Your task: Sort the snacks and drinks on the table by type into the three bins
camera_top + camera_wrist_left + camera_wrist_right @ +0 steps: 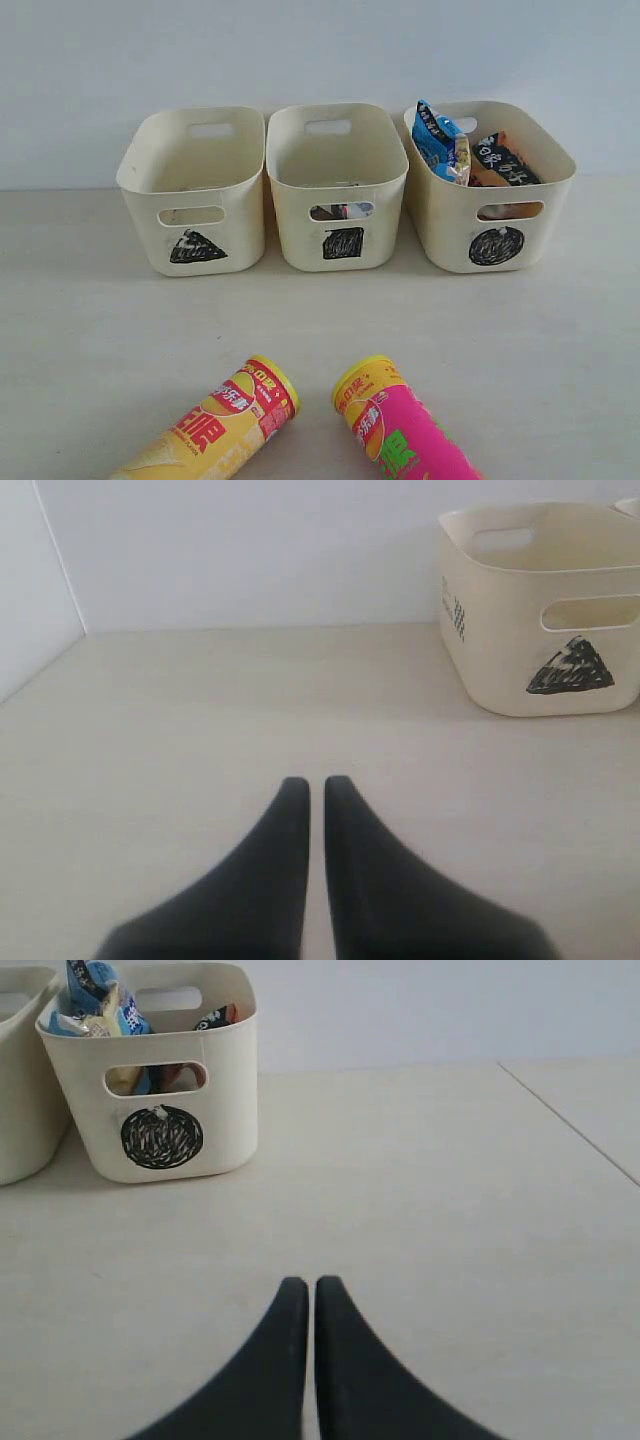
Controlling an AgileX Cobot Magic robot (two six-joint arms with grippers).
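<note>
A: Grippers?
B: Left gripper (315,782) and right gripper (309,1285) both closed, empty, above the table (80,330).
A: Snacks?
B: Yellow tube (225,425) and pink tube (405,430) lie at the front edge. Blue packet (440,140) and orange packet (500,160) sit in the circle bin (490,250), back right.

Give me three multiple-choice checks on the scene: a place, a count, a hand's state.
1. The blue packet and orange packet sit in: A) triangle bin B) square bin C) circle bin.
2. Crisp tubes lying on the table: A) one B) two C) three.
3. The left hand is: A) open B) shut on a tube C) shut, empty.
Answers: C, both poke out of the circle-marked one; B, the yellow tube and pink tube lie in front; C, its fingers meet with nothing between.
</note>
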